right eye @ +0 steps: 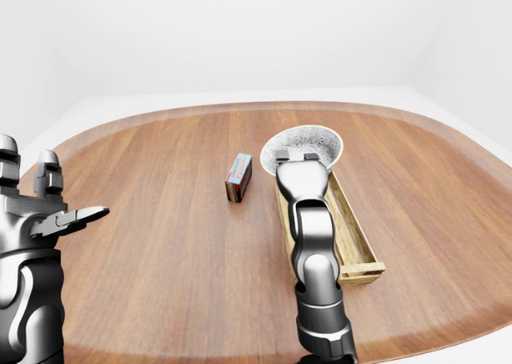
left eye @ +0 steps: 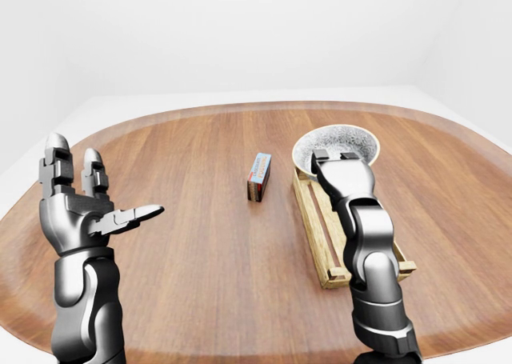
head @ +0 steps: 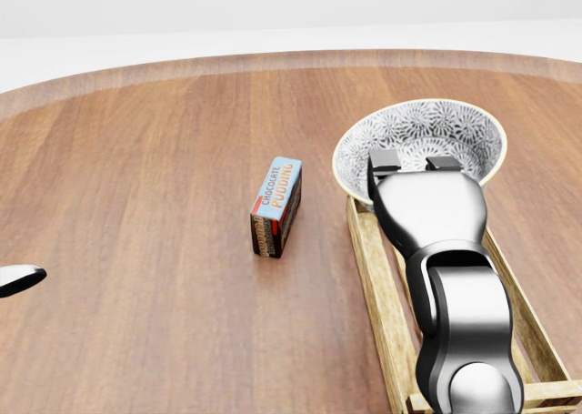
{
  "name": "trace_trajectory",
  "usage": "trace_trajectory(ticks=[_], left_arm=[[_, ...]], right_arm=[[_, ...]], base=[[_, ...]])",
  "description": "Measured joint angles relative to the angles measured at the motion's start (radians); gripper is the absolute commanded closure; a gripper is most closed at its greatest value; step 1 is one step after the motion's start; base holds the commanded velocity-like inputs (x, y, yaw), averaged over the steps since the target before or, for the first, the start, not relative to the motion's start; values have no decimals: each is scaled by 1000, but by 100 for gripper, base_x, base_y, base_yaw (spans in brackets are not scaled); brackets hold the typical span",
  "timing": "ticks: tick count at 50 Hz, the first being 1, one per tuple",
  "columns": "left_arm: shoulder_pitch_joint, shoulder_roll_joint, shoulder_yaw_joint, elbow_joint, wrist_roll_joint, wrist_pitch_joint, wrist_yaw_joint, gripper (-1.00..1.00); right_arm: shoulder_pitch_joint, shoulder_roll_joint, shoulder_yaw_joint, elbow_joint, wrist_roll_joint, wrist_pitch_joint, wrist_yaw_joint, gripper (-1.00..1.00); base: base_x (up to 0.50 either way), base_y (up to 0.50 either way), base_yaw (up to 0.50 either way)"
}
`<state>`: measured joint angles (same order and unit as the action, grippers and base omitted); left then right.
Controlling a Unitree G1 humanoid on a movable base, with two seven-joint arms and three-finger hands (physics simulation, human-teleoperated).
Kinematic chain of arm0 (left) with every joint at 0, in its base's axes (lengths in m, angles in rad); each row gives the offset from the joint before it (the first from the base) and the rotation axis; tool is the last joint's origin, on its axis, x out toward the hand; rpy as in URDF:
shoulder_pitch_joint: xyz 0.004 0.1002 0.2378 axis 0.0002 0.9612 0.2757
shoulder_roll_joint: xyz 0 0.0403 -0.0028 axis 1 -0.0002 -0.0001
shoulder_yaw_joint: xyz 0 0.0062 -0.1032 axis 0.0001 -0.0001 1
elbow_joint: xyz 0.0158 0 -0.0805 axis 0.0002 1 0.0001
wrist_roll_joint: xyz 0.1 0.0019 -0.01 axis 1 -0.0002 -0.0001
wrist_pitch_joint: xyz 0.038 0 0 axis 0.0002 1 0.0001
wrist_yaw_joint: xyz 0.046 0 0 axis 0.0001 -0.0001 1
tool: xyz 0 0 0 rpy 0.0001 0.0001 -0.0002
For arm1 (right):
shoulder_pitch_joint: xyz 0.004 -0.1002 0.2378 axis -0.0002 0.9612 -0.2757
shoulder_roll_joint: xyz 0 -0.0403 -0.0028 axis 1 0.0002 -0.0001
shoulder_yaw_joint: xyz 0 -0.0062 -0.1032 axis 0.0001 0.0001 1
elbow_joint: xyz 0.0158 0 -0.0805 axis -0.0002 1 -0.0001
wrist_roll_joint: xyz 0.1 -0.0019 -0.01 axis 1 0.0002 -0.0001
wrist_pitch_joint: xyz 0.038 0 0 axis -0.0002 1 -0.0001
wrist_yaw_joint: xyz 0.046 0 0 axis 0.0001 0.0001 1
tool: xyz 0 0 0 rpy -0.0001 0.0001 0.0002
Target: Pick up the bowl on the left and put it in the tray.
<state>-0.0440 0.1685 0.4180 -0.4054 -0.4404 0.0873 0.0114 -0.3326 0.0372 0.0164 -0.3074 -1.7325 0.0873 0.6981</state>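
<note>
Gripping bowl [head: 427, 127] by its rim with right hand [head: 414, 165], fingers clenched, over top end of tray [head: 373, 277] in head view. Seen far left: left hand [left eye: 84, 208], fingers spread, empty. Noted box [head: 276, 205] left of tray.

1. A rounded wooden desk [head: 136, 205] is filling most of the head view.
2. A chocolate pudding box [head: 277, 207] is standing on its long edge near the middle.
3. A slatted wooden tray [head: 375, 291] is lying to the box's right, apart from it.

Glossy silver-grey arms [left eye: 374, 252], dark joint seams; left hand [left eye: 80, 214]: blocky segmented fingers [left eye: 56, 162]; right hand [head: 424, 205]: rounded shell.
</note>
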Motion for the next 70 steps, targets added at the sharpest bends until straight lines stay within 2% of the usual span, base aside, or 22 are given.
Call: trace_trajectory(ticks=[28,70], left_arm=[[5,-6,-4,-11,7,0,0,-100],[3,-7,-9,4,15,0,-4,-100]], right_arm=[[0,-125,-74,89,244,0,0,100],[8,-236,-108,229,610,0,0,100]], base=[[0,0,0],[0,0,0]])
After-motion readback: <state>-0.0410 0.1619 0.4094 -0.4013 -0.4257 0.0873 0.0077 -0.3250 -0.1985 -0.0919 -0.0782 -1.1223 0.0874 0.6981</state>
